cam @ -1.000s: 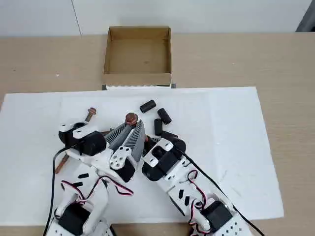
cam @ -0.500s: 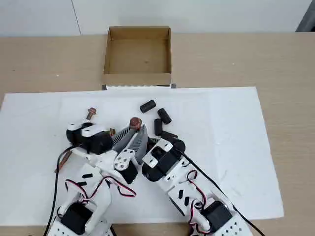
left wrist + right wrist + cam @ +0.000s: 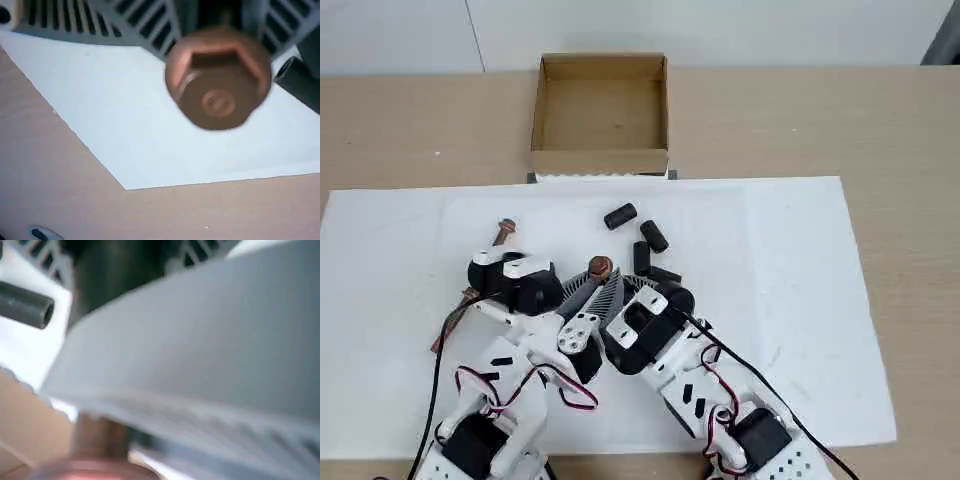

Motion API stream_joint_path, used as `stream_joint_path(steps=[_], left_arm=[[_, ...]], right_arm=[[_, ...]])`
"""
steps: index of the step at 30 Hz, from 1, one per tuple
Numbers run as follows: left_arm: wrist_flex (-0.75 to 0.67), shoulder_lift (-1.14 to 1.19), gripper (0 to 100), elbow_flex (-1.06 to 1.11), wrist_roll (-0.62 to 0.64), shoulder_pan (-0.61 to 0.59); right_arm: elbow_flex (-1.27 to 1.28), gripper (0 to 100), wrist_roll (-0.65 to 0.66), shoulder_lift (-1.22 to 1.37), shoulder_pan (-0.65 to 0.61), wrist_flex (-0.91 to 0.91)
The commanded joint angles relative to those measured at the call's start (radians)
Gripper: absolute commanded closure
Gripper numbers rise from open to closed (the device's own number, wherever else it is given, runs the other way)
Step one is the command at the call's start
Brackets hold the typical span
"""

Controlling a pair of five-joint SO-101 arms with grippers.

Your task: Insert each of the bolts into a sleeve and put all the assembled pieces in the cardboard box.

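High view, and the two arms are nose to nose at lower centre of the frame. The left gripper has its grey jaws pinching a bolt just under the head, and the head points up-frame. Right wrist view: the right gripper looks clamped on a dark sleeve, with the bolt's copper shank in line just beyond it. Loose sleeves lie on the white sheet just above the grippers, and a second bolt lies off to the left. The cardboard box sits top centre, well apart from them.
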Motion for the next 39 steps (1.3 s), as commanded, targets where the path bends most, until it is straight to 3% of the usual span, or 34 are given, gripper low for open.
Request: stream_joint_path(steps=[1, 6, 16, 29, 31, 35, 39], left_arm=[[0.014, -0.005, 94, 0.001, -0.02, 0.011], [0.014, -0.005, 83, 0.002, -0.089, 0.009], [0.008, -0.005, 82, -0.016, -0.192, -0.083], [0.014, -0.005, 83, -0.166, -0.198, -0.098], [0.014, -0.005, 85, -0.191, -0.201, -0.098], [0.008, -0.006, 100, -0.213, -0.296, -0.155], [0.012, -0.005, 100, -0.194, -0.39, -0.282]], right_arm=[[-0.049, 99.7, 0.006, -0.016, -0.002, -0.044], [-0.049, 99.7, 0.006, -0.016, -0.002, -0.042], [-0.023, 99.7, 0.005, -0.016, -0.002, -0.042], [0.002, 99.7, 0.005, -0.016, -0.002, -0.042], [0.0, 99.7, 0.005, -0.016, 0.002, -0.042], [-0.002, 99.7, 0.005, -0.016, 0.058, -0.042], [-0.002, 99.7, 0.003, -0.016, 0.127, -0.041]])
